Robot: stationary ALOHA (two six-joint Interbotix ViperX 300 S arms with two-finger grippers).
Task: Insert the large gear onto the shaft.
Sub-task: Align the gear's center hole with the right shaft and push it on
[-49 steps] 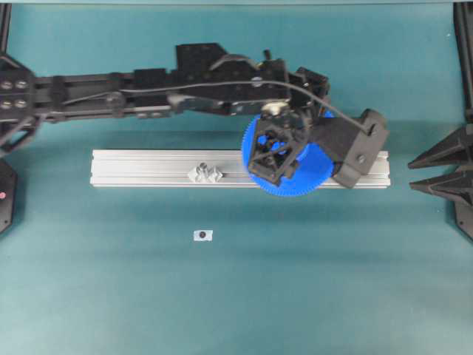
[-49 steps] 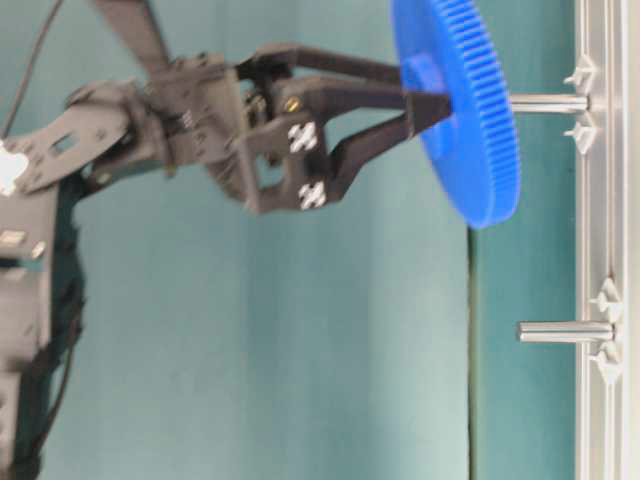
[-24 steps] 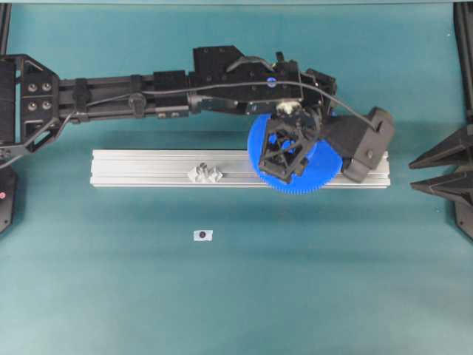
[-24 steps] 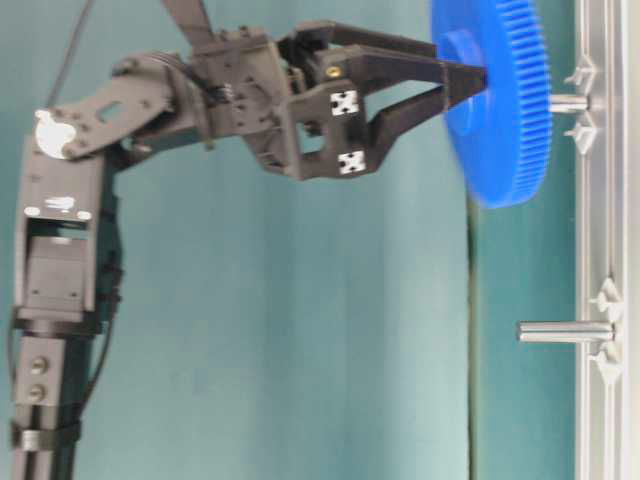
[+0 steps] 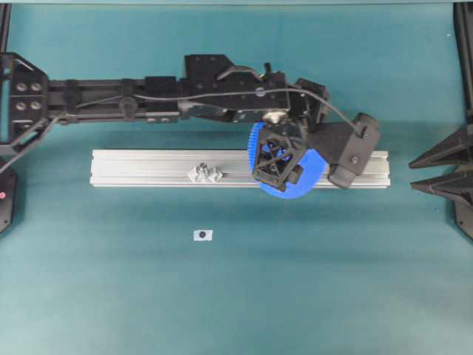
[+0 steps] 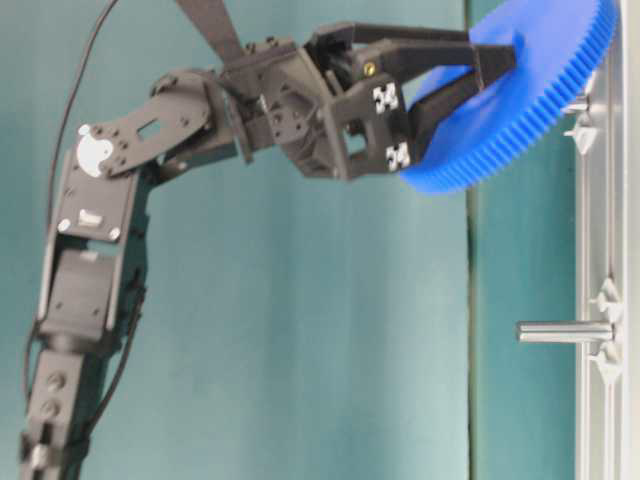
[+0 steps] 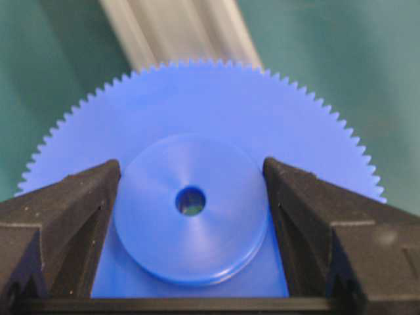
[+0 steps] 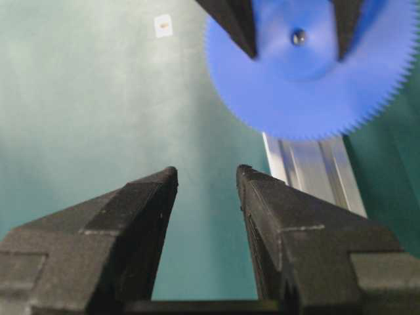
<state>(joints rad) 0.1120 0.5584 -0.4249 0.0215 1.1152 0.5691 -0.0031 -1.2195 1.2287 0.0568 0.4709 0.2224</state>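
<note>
Your tabletop (image 5: 111, 296) carries the aluminium rail (image 5: 148, 168). At its three-o'clock end the large gear (image 5: 314, 168) sits tilted, its hub clamped in the left hand (image 7: 190, 197), hiding the shaft. The right hand (image 8: 207, 180) gapes empty. At nine o'clock, a spare pin (image 6: 565, 331).

You get even, bright light with soft shadows; the rail (image 7: 177, 33) blurs in the left wrist view, and the large gear (image 8: 308, 72) in the right.

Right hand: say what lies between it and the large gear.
In the right wrist view, green table and part of the aluminium rail separate the right hand from the large gear.
</note>
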